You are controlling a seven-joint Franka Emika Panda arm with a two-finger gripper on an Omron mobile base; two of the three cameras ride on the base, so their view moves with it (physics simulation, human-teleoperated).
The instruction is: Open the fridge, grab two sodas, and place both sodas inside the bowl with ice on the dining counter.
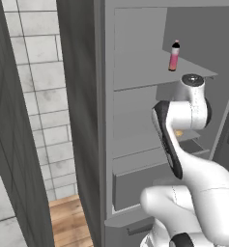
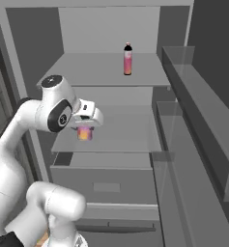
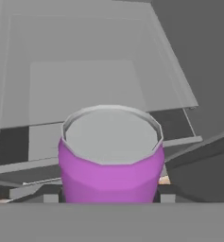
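- I had the fridge (image 2: 111, 58) standing open in front of the rig, its door swung to the right in the right base view.
- The can (image 3: 111, 153) was held in the air in front of the middle shelf (image 2: 125, 130), upright, its long axis vertical and its flat silver top facing up.
- The pincer (image 2: 85, 129) was slanted to the can, gripping it by its sides, so the can's axis ran at an angle to the hand; in the hand view the can's top sat straight ahead, close up and centred.
- The finger tips themselves showed on either side of the can's purple body, pinching it.
- From the right base view the hand sat low on the can, its pink and yellowish side (image 2: 85, 134) showing just beneath it.
- I judged the coming move turned on that grip: carrying the lifted can out of the fridge and lower.
- The pink bottle (image 2: 128, 60) stood upright on the top shelf (image 2: 106, 70), cap up, above and to the right of the hand, well apart from it.
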